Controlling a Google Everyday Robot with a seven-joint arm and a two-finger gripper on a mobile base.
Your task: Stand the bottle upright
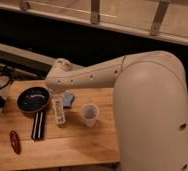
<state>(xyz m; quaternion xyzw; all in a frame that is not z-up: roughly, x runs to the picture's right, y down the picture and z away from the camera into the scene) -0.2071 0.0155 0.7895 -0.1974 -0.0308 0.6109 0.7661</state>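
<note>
Bench (87, 145), left to right: red tool (14, 141) near the front edge, striped black strip (37, 125) with the dark bowl (33, 99) behind it. Then the gripper (60, 112), between strip and cup, with its top end tucked under the arm's wrist. Can't tell if it is tilted or pointing straight down. Gripper (55, 95) sits under the wrist; can't tell if it is shut or spread, or if it grips the bottle. Blue lump (69, 99) is just behind the gripper, and the cup (89, 114) is near on the right. Likely step: raising the gripper. To stand the bottle up well, hold high on the body and pivot about the base. Keep the base on the bench and don't swing into the cup or bowl. Let go only once it is vertical and settled.
</note>
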